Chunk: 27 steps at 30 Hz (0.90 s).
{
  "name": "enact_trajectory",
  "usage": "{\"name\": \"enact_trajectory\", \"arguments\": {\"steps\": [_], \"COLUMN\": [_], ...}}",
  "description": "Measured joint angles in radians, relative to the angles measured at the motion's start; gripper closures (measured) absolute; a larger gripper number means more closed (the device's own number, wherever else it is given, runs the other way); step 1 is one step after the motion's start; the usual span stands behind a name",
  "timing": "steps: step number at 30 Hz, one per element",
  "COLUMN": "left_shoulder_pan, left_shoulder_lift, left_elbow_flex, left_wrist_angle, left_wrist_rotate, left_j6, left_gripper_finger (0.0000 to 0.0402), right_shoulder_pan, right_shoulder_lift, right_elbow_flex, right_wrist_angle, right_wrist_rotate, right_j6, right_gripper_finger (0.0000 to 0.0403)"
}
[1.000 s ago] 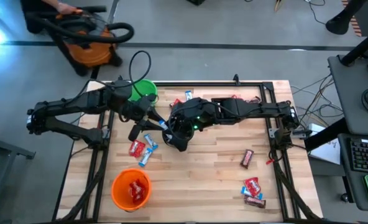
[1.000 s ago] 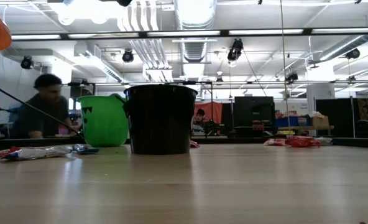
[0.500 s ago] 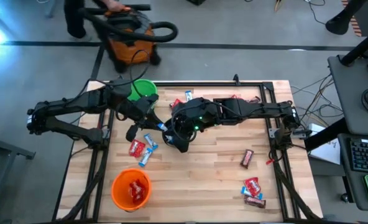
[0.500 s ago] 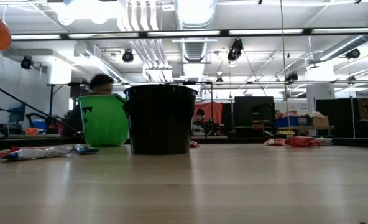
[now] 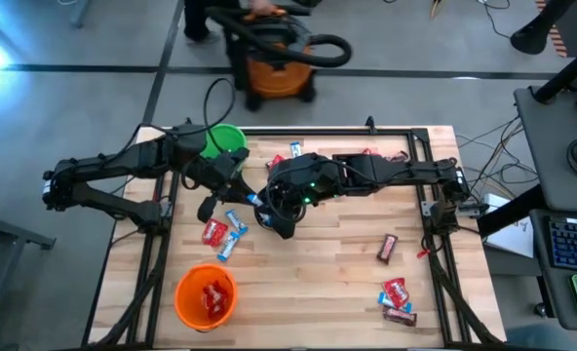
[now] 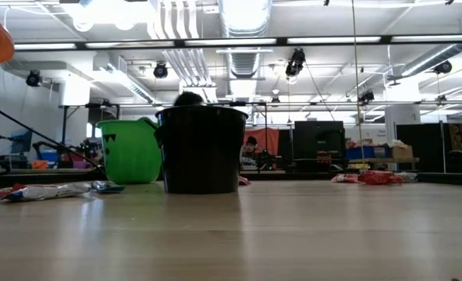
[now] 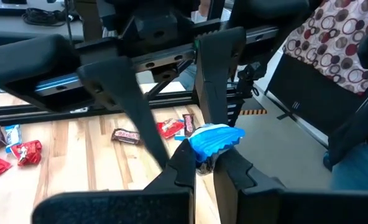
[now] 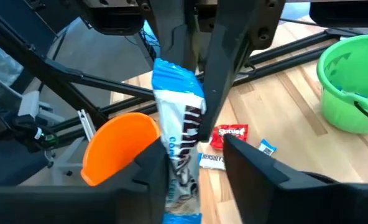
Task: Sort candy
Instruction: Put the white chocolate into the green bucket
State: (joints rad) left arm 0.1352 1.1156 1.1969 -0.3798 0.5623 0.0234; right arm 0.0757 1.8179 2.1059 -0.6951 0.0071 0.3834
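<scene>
Here's the blue-and-white candy bar (image 8: 179,134), crinkly foil, held up off the surface mid-table between the two hands. The left hand (image 7: 204,163) pinches one end of it, fingers clamped tight on the wrapper. The right hand (image 8: 193,155) has its fingers parted at a middling width either side of the bar; I can't tell whether they touch it.

From above, both dark arms reach in and meet near the centre, left hand (image 5: 242,190) and right hand (image 5: 267,213) almost nose to nose.

Below them on the pale wood-plank surface (image 5: 318,283) lie a red candy (image 5: 213,233) and more blue-and-white candies (image 5: 232,237) just beside it. A dark brown bar (image 5: 388,248) sits alone toward the right, with a red and brown pair (image 5: 397,299) near the right front corner.

The orange cup (image 5: 206,296), smooth plastic, holds red wrappers at the front left. The green cup (image 5: 225,140) stands at the back left, and the low view shows a black cup (image 6: 202,148) beside it.

Beyond the surface, an orange shop vacuum (image 5: 279,58) sits on the grey floor.
</scene>
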Motion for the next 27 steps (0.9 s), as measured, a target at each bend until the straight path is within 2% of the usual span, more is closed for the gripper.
{"name": "enact_trajectory", "arguments": {"steps": [8,15,20,27], "left_shoulder_pan": [0.014,0.050,0.085,0.150], "left_shoulder_lift": [-0.006,-0.007,-0.008,-0.008], "left_elbow_flex": [0.002,0.065,0.108,0.138], "left_wrist_angle": [-0.045,-0.163,-0.215,-0.365], "left_wrist_rotate": [-0.024,-0.057,-0.063,-0.173], "left_j6": [0.026,0.075,0.100,0.145], "left_gripper_finger": [0.0401,0.0401,0.0401,0.0401], "right_shoulder_pan": [-0.003,-0.004,-0.006,-0.008], "right_shoulder_lift": [0.002,-0.008,-0.008,-0.010], "right_elbow_flex": [0.027,0.091,0.151,0.186], "right_wrist_angle": [-0.001,-0.061,-0.228,-0.505], "right_wrist_rotate": [0.010,0.017,0.121,0.368], "right_j6": [0.002,0.005,-0.037,-0.039], "right_gripper_finger": [0.0179,0.0139,0.0127,0.0128]}}
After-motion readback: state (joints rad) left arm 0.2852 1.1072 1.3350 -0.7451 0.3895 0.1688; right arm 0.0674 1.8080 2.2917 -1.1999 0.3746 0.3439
